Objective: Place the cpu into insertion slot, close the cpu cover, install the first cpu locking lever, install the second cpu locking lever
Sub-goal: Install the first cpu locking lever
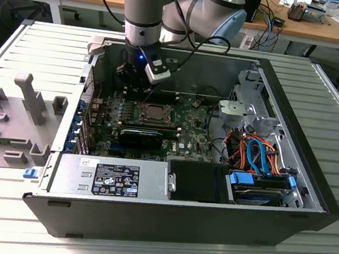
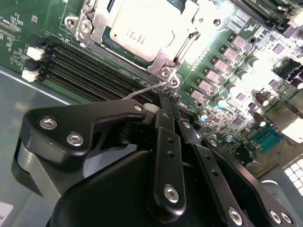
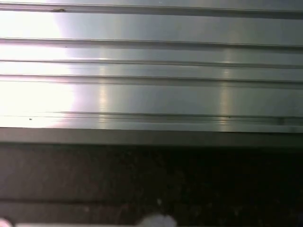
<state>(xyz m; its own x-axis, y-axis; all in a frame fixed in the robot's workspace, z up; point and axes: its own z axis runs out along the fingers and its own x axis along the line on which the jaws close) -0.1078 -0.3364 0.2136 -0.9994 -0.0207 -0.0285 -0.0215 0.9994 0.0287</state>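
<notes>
Sitting already in the insertion slot (image 2: 97,21) near the top middle of the second wrist view, the cpu (image 2: 142,28) is showing its pale metal top through the window of the cpu cover (image 2: 163,60), which looks to be lying down over it. The gripper (image 2: 169,94) is reaching in from the lower part of that frame with its fingers pinched together right at a thin wire lever (image 2: 142,91) at the socket's corner, though it's not actually clamping that wire. In the exterior view the arm is hanging over the green motherboard (image 1: 188,120) just above centre. What's worrying: the wire is springy, so it's probably going to slip off the fingertips if they grip it shallowly, and those fingers are working just beside the black memory sticks (image 2: 90,71), so a skid could be scraping them.
</notes>
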